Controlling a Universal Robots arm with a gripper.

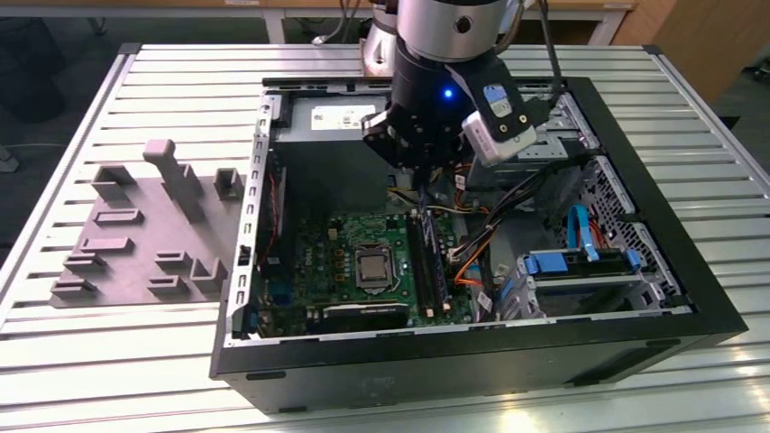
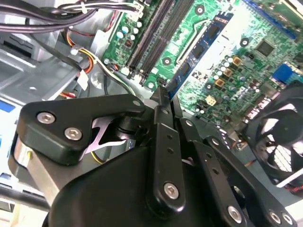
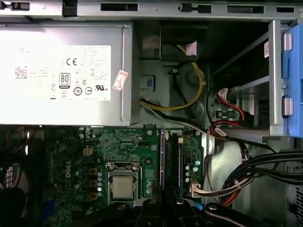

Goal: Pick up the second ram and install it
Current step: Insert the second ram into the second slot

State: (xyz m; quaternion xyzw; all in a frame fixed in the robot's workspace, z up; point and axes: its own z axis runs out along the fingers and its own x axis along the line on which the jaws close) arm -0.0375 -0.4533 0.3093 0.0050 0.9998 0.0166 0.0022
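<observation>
Here, gripper (image 2: 162, 92) hanging inside computer case (image 1: 481, 370), fingers (image 2: 163, 137) pressing together, held object not discernible, green motherboard (image 2: 236, 61) lying below it, black memory slots (image 2: 154, 35) just beyond.

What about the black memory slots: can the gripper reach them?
Probably yes. The gripper hangs above the motherboard in the open case, and the slots lie uncovered; the cables run beside them.

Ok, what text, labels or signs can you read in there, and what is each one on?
Nothing I can quote reliably.
White label on the power supply: printed lines and marks, too small to read.
Small sticker beside it: unreadable.
Green motherboard: white lettering, too small to read.
On the second ram: no readable print.
</observation>
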